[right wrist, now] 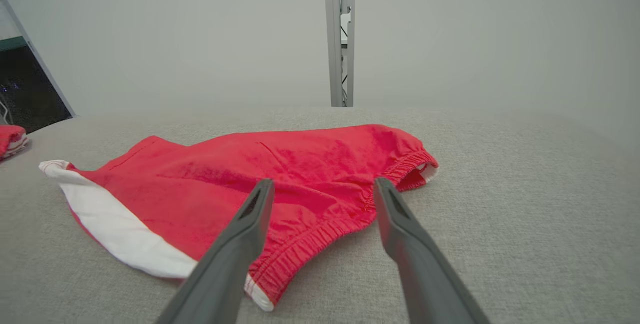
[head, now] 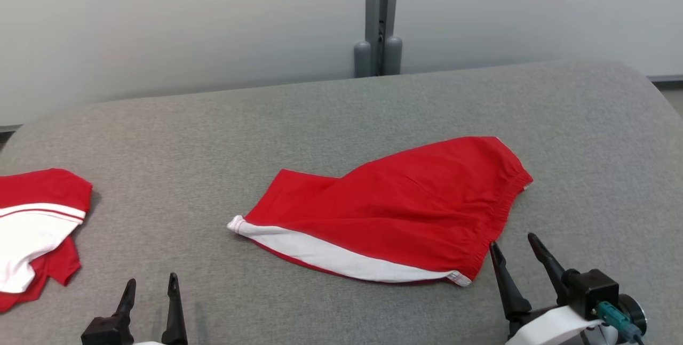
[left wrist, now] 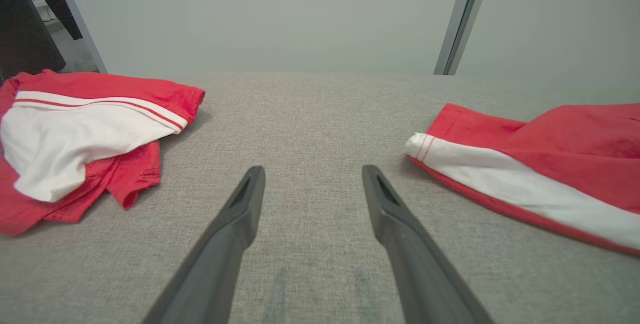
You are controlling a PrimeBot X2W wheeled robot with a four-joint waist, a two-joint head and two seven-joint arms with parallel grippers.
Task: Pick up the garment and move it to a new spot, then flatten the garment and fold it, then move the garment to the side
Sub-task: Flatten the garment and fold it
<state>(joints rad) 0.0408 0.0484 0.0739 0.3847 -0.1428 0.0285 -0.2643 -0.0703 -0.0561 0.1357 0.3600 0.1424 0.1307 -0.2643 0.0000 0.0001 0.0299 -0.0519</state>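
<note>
Left gripper (head: 151,279), right gripper (head: 511,239) spread wide, empty; red shorts (head: 395,206) waistband beside right one; grey surface (head: 176,137) around.

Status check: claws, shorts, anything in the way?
Left claw open, empty. Red shorts flat on grey pad. Right claw open, empty, by their waistband. Second red garment far left, apart.

Left of the shorts (head: 395,206), bare table (head: 176,201) w/ room for my left claw (head: 151,279); farther left a 2nd red-white garment (head: 32,227) blocks. Behind shorts: clear to wall (head: 160,25).
</note>
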